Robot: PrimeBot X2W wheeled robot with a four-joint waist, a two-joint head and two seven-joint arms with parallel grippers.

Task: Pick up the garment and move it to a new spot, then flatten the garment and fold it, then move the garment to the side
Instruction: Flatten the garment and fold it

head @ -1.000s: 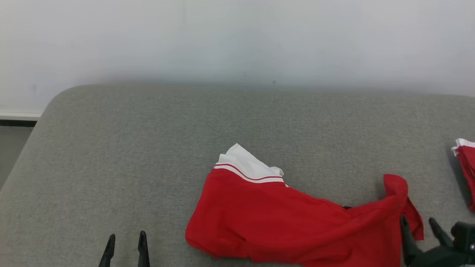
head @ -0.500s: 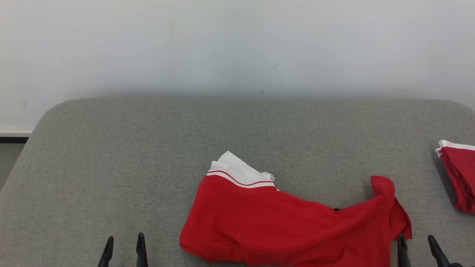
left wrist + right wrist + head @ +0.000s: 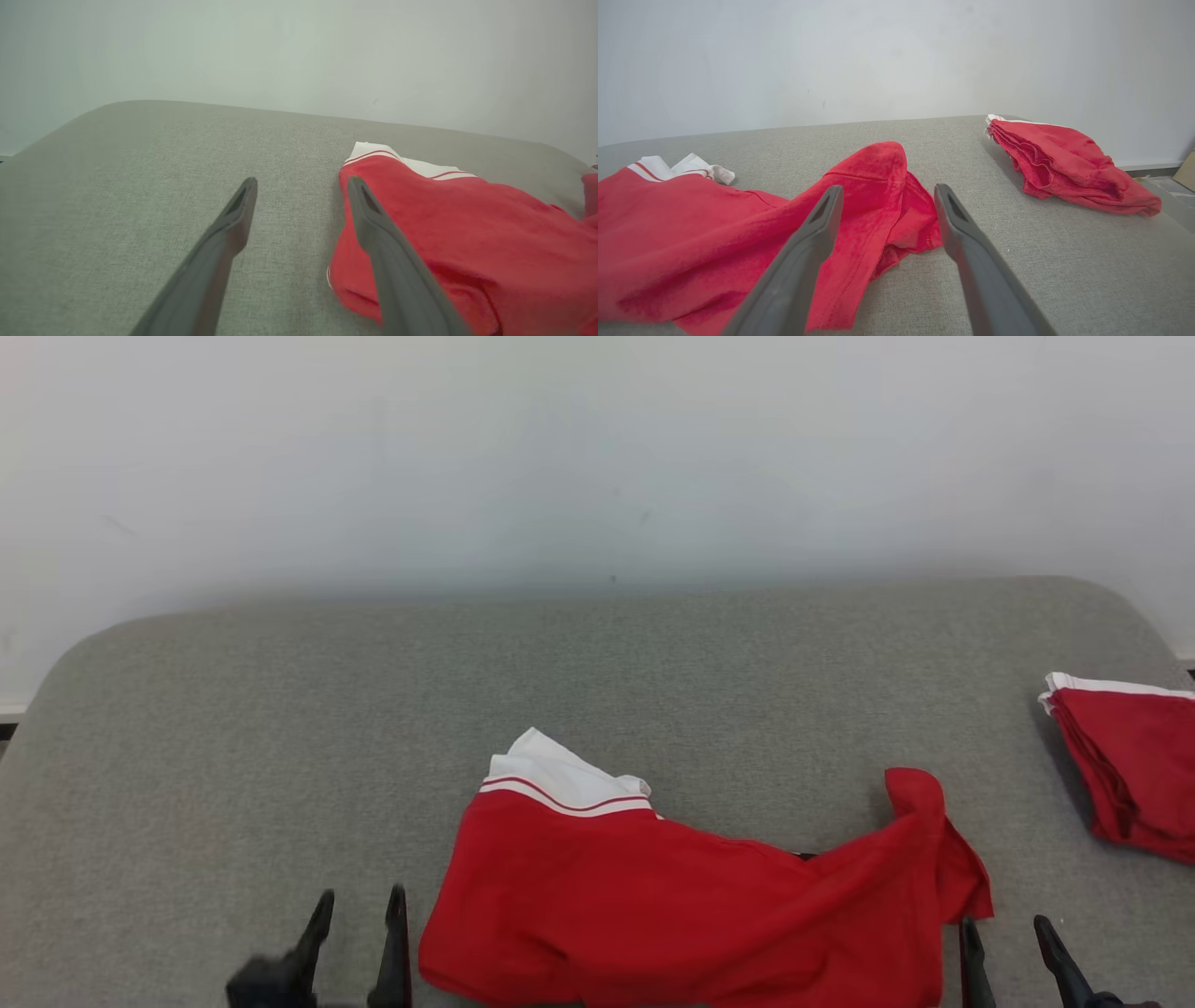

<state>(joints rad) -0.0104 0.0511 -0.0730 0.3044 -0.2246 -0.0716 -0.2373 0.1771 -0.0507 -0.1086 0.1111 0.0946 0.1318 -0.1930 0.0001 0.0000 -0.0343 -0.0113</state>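
Note:
The garment (image 3: 672, 905) is a red shirt with a white, red-striped collar, lying crumpled near the front edge of the grey cushioned surface (image 3: 373, 709). Its collar (image 3: 560, 779) points to the back and a raised fold (image 3: 920, 803) stands at its right end. My left gripper (image 3: 359, 919) is open just left of the garment's left edge, holding nothing. In the left wrist view the garment (image 3: 467, 224) lies behind the right finger of the left gripper (image 3: 301, 186). My right gripper (image 3: 1004, 938) is open beside the raised fold; in the right wrist view the right gripper (image 3: 887, 196) has the garment (image 3: 714, 224) behind its left finger.
A second red garment (image 3: 1130, 756), folded, lies at the right edge of the surface, also seen as a folded red pile (image 3: 1064, 158) in the right wrist view. A pale wall (image 3: 597, 457) rises behind the surface. Bare grey surface spreads to the left and back.
The head camera has turned right, shifting the whole picture left. The left gripper has risen further into view beside the garment's left edge. Both grippers stay open.

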